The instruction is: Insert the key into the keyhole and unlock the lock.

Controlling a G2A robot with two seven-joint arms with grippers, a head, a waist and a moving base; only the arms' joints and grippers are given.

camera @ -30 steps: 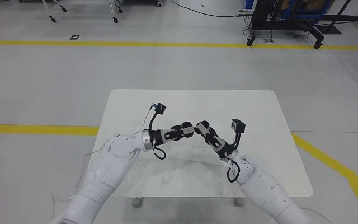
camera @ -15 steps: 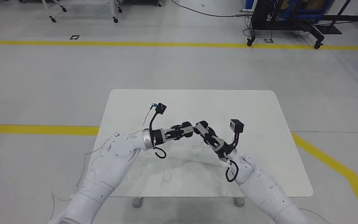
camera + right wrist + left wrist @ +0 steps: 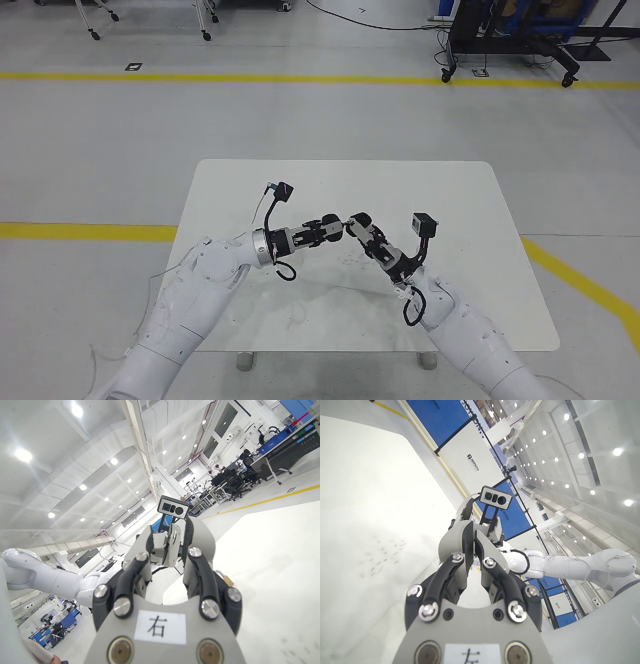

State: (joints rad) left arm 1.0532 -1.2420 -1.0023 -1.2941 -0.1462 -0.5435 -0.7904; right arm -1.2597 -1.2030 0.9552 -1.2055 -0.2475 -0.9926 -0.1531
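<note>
Just beside the right gripper, a brass lock is partly hidden behind that gripper's black link; only its shackle and one corner show. Inside the right gripper's wide jaws, the left gripper blocks whatever lies beyond. From above, anything held at the right gripper is too small to tell.

On the right gripper we see matt grey plastic, ribbed black pads and shiny metal screws. Just beside it is a brassy metal lock, below it the matt white table.
</note>
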